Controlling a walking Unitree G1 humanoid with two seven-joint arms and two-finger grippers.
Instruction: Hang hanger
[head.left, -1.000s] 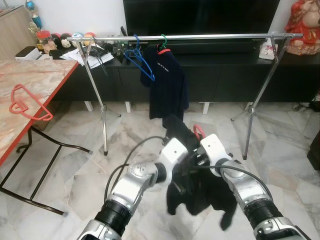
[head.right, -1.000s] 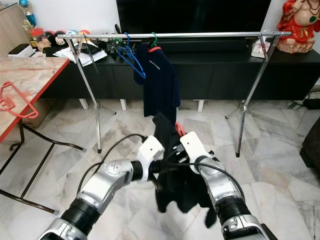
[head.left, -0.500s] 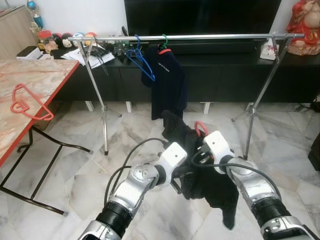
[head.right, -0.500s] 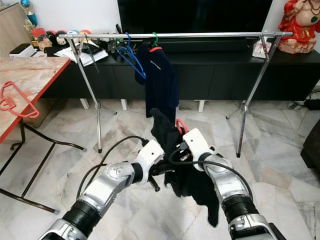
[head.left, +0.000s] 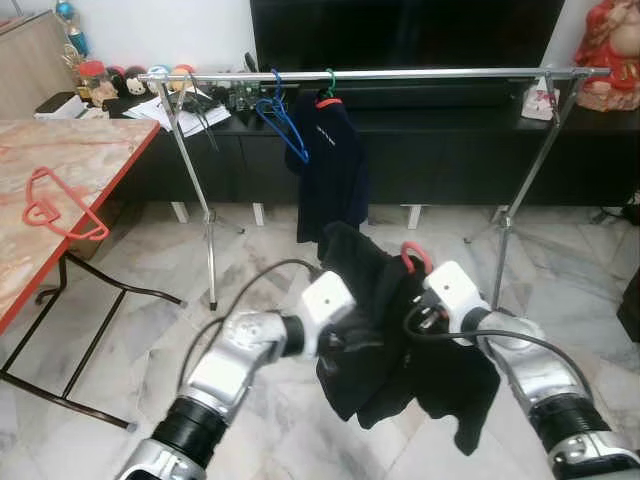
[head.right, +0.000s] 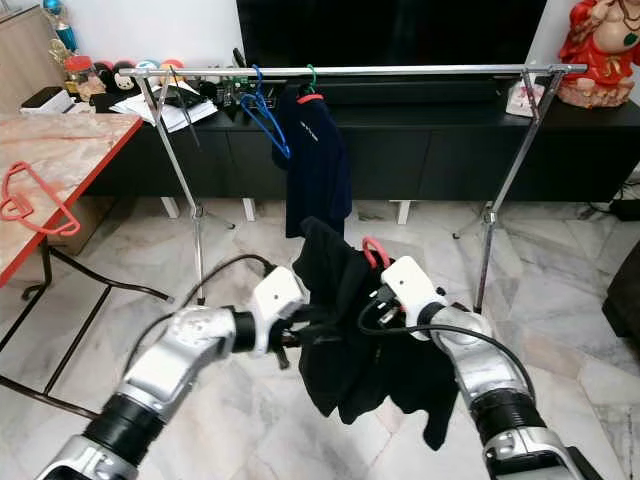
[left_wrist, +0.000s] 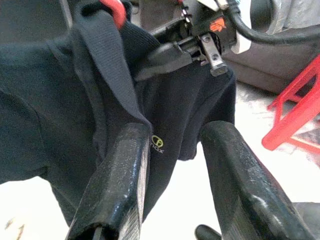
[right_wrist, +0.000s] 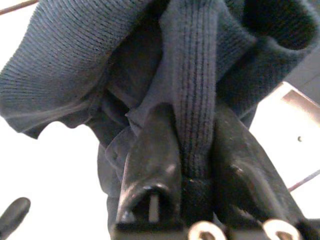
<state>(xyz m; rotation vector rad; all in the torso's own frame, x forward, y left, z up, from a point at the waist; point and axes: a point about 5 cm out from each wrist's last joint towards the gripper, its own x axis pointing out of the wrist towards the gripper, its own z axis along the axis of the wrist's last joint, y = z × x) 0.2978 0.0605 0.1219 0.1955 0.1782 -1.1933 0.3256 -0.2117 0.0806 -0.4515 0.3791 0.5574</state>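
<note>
A black garment (head.left: 375, 340) hangs on a red hanger whose hook (head.left: 413, 256) sticks up above its collar. My right gripper (head.left: 414, 300) holds it in mid-air over the floor; in the right wrist view the right gripper (right_wrist: 192, 120) is shut on the ribbed collar fabric. The left gripper (head.left: 347, 338) presses against the garment's left side. From the left wrist, that gripper (left_wrist: 177, 132) stands open, the cloth brushing one finger (left_wrist: 122, 180). The silver clothes rail (head.left: 430, 74) runs across behind, well above the garment.
On the rail hang a blue hanger (head.left: 283, 125) and a navy shirt (head.left: 335, 165). A spare red hanger (head.left: 55, 205) lies on the marble table (head.left: 60, 160) at left. The rail's legs (head.left: 208, 240) stand on the tiled floor before a black TV cabinet (head.left: 450, 150).
The right arm has lifted the black garment higher. The left arm has swung out to the left, and the cloth now hangs spread between the grippers.
</note>
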